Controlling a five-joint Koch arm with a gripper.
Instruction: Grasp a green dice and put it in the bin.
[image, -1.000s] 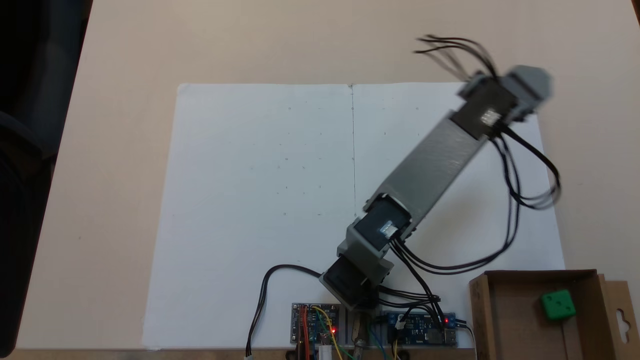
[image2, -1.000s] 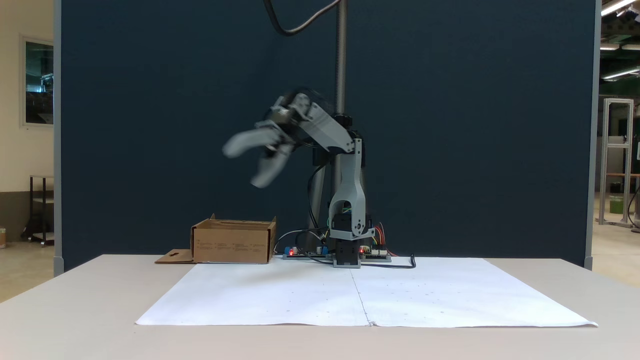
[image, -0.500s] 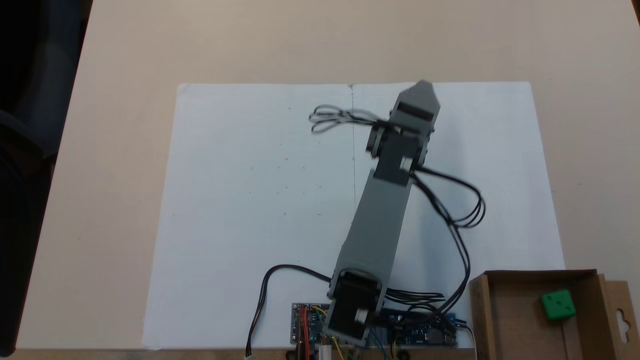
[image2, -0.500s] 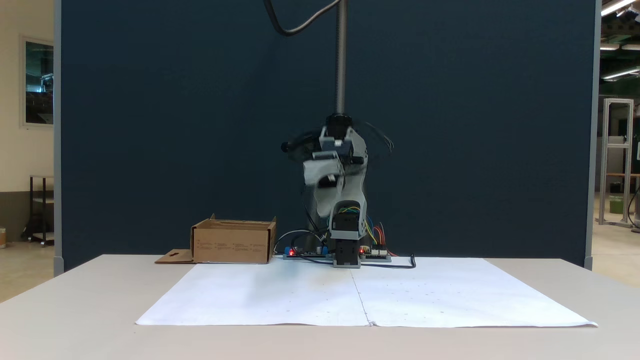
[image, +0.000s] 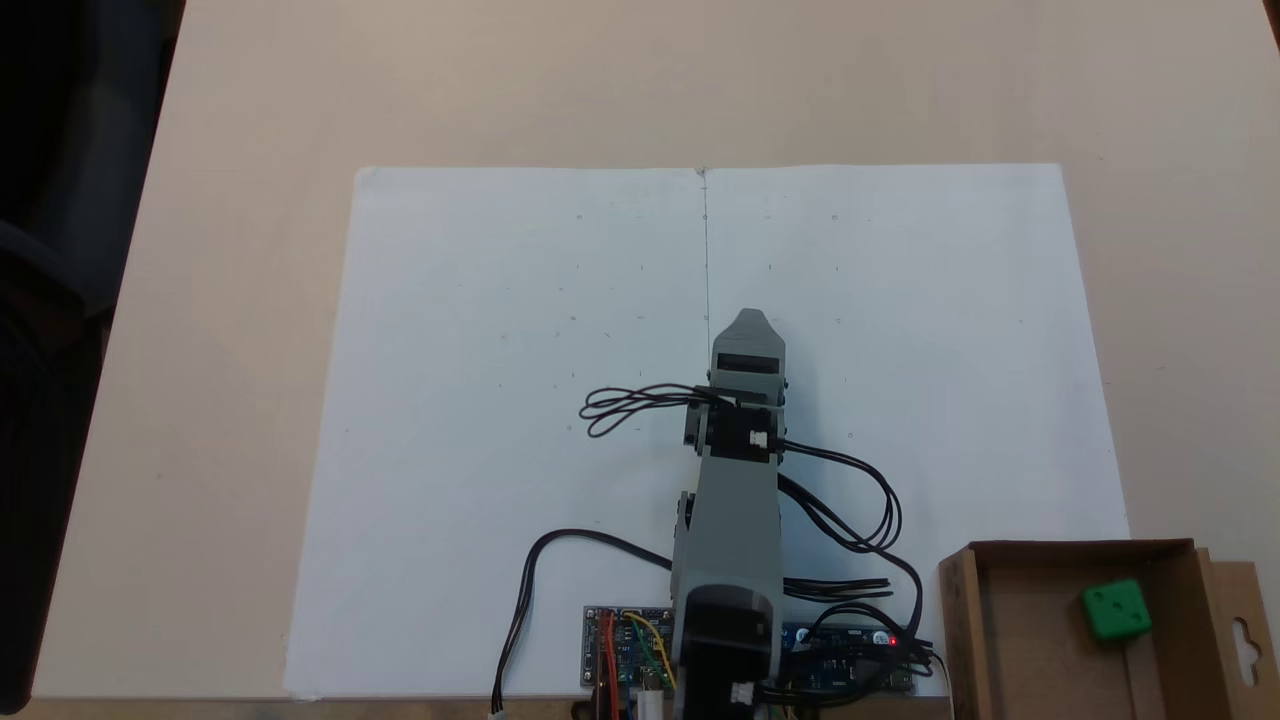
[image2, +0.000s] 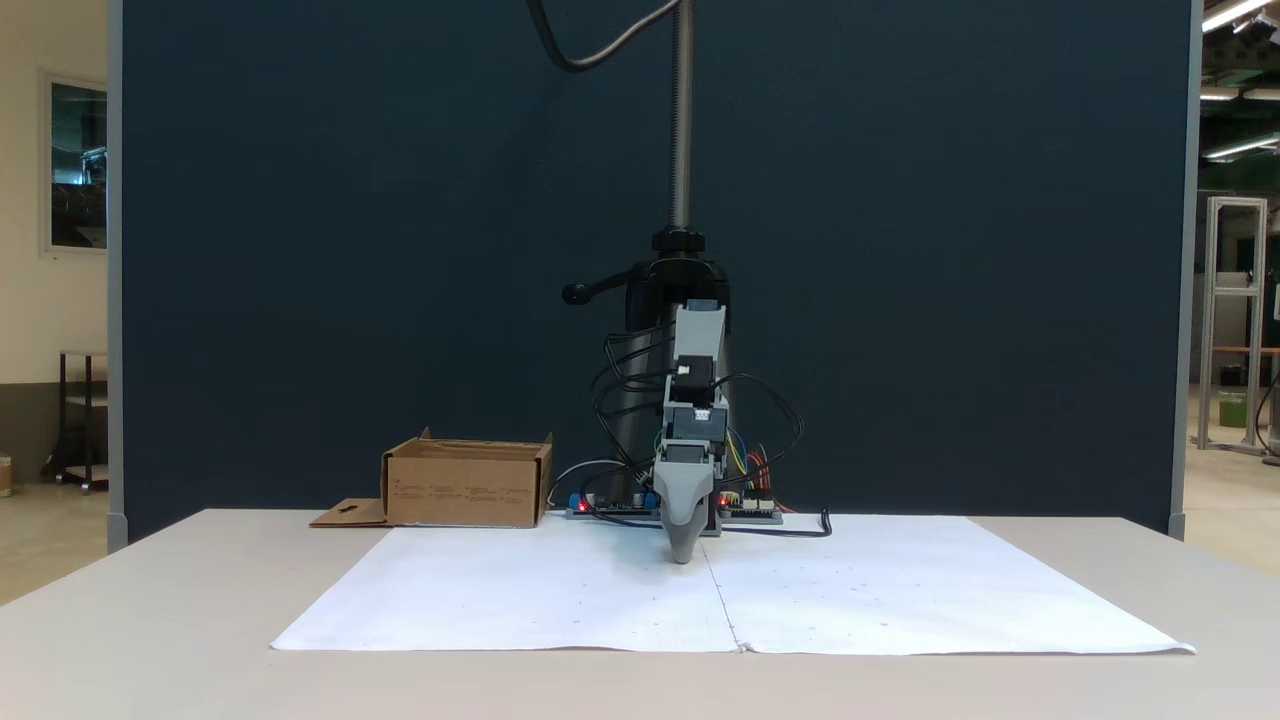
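green dice (image: 1116, 609) lies in the bin (image: 1020, 640); claw (image2: 683, 553) points down over paper, opening can't be told.

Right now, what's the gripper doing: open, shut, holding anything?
Gripper: cannot tell open or shut; nothing seen in it. The green dice lies in the bin.

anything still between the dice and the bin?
Nothing: the dice already lies inside the bin. The claw points down over the paper, apart from both.
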